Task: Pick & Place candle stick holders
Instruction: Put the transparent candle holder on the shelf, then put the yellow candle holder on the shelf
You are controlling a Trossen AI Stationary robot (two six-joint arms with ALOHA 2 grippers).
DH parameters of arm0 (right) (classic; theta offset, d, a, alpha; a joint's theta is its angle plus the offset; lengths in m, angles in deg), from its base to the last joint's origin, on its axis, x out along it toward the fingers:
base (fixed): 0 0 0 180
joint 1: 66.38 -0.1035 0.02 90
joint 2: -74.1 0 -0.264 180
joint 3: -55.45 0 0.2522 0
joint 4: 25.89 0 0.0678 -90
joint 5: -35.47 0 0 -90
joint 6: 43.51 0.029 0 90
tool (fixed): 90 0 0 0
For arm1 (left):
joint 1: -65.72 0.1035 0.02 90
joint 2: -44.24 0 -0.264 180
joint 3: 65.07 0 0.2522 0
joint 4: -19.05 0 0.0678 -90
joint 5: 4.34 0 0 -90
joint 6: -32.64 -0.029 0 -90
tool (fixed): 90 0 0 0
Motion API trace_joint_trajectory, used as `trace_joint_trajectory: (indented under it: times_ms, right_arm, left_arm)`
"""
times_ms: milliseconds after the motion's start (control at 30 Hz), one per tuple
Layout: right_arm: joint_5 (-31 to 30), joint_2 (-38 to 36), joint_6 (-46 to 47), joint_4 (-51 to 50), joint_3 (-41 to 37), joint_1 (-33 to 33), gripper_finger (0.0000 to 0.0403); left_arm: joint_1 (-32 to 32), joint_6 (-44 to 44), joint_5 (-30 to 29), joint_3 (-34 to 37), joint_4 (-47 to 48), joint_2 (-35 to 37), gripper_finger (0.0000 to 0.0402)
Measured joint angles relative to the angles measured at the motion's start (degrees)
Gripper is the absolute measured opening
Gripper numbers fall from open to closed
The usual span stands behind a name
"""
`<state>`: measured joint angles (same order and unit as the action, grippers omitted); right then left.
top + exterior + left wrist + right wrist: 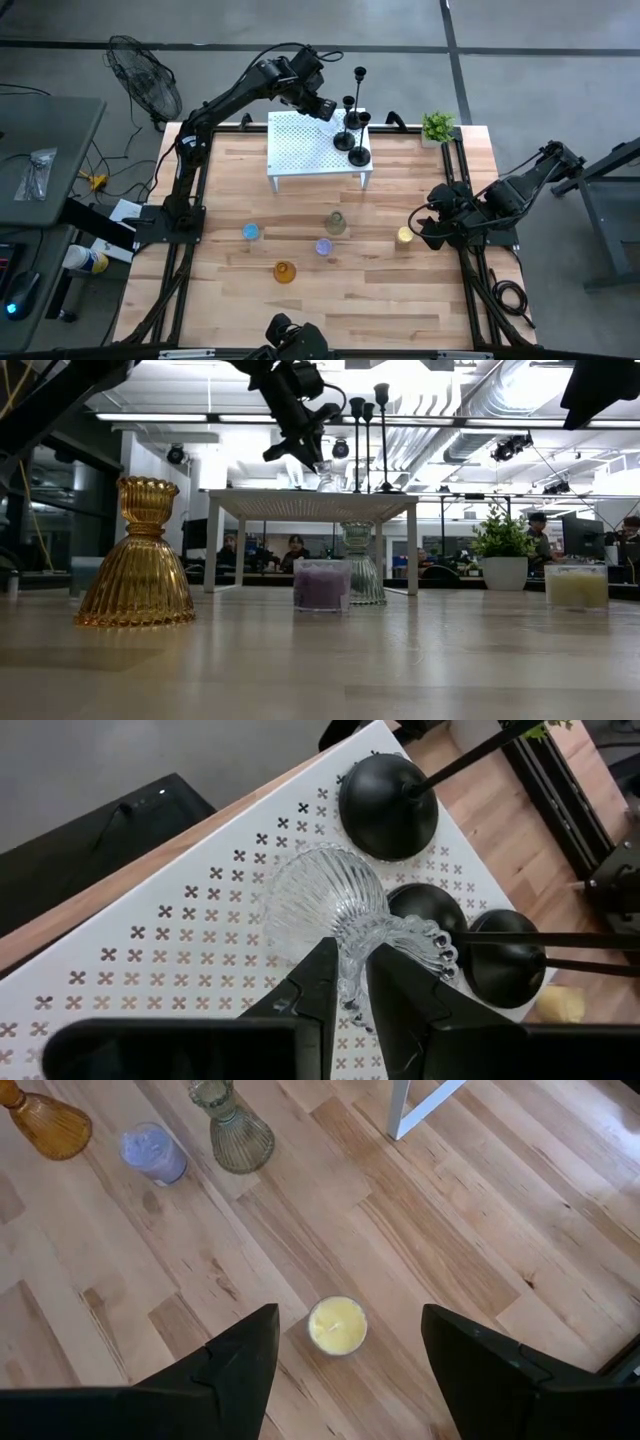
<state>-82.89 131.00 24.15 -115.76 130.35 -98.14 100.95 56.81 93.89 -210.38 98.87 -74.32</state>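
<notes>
Clamped in our left hand [345,985]: one clear ribbed glass holder [335,905], gripped by its stem over the white perforated stand [300,145], just beside three black candlesticks [352,125] at the stand's right end. Our right hand [345,1355] hangs open, holding nothing, above the yellow holder [337,1325] on the counter [400,290]. Amber [285,271], purple [323,246], green [336,223] and blue [250,232] holders stand spread across the counter.

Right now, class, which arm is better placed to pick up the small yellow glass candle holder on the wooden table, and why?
The right arm. Its right gripper hangs open directly above the small yellow glass candle holder, fingers either side. The left gripper is far off over the white perforated shelf, shut on a clear ribbed glass holder.
</notes>
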Motion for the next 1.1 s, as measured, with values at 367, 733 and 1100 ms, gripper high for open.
trace_joint_trajectory:
  times_ms: [367, 733, 1100]
  right_arm:
    - [0.0, 0.0, 0.0, 0.0, 0.0, 0.0, 0.0239]
    - [0.2, 0.0, 0.1, 0.0, 0.0, 0.0, 0.0239]
    - [0.3, 0.0, 0.2, 0.0, 0.0, 0.0, 0.0239]
  left_arm:
    - [0.0, -0.8, -0.2, 0.0, -0.2, 0.1, 0.0129]
    - [0.0, -2.0, -4.3, -1.8, -1.6, 0.1, 0.0138]
    - [0.0, -5.2, -7.8, -3.5, 2.7, 4.5, 0.0138]
